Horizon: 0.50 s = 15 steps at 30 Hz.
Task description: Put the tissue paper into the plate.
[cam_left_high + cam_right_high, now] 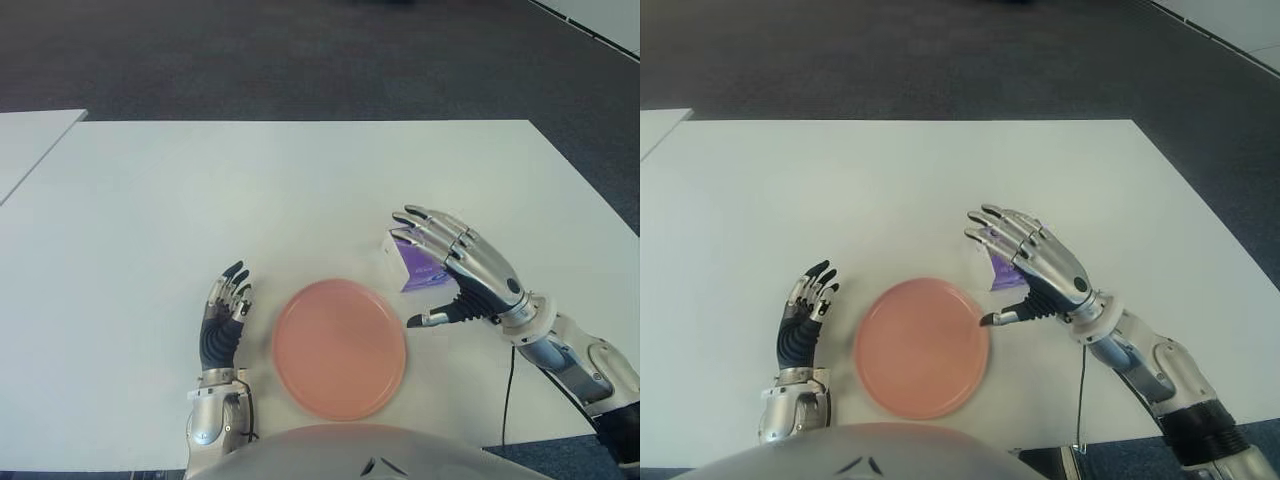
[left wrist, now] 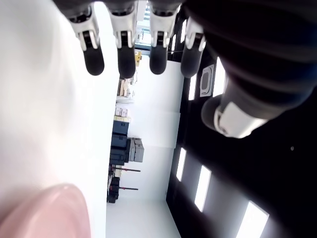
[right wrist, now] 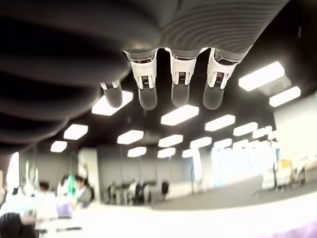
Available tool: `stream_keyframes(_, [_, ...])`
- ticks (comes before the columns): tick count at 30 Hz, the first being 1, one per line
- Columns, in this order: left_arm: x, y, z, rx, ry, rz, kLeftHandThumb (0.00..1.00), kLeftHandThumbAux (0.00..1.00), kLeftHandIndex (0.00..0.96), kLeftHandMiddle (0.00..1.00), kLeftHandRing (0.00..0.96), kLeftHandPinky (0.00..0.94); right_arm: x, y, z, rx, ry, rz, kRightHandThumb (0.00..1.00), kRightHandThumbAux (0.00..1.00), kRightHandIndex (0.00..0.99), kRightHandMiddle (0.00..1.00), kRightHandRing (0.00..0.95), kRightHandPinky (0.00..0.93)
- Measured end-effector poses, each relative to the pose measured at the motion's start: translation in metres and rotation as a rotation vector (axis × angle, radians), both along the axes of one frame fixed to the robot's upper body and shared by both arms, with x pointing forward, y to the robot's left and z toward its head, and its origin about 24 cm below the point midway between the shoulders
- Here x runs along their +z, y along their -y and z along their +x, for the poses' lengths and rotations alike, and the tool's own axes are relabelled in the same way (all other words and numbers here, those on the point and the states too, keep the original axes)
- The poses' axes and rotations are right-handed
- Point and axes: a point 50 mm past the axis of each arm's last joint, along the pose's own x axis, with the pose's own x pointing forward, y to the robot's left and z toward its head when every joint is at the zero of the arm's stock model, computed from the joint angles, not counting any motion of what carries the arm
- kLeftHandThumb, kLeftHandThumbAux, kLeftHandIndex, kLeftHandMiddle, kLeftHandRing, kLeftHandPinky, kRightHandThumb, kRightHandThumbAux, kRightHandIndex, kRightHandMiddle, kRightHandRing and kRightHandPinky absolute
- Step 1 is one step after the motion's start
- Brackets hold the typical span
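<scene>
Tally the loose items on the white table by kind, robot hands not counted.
Plates: 1, the pink plate
Tissue packs: 1, the purple and white tissue pack, under the open right hand
Total: 2

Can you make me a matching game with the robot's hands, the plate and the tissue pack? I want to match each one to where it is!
Things:
1. pink plate
2. purple tissue pack
3. left robot hand
4. right robot hand

Places:
A. fingers spread above the tissue pack
B. left of the plate, fingers straight, holding nothing
C. between the two hands on the white table
D. under the right hand, right of the plate

Pairs: 1-C, 2-D, 3-B, 4-A
</scene>
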Motion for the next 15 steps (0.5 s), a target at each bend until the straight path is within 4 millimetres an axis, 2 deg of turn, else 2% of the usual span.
stream_keyframes(10, [0.000,0.001,0.004,-0.010,0.011,0.001,0.194,0.553,0.144,0.119,0.117,0.134,0.015,0.009,0.009,-0.143,-0.055,0.030,0.194,0.438,0.000,0.010,0.000,0.000])
stream_keyframes(15, [0.000,0.001,0.006,-0.022,0.016,0.002,0.202,0.547,0.132,0.116,0.111,0.134,0.020,0.011,0.010,-0.220,-0.081,0.022,0.211,0.422,0.000,0.001,0.000,0.000])
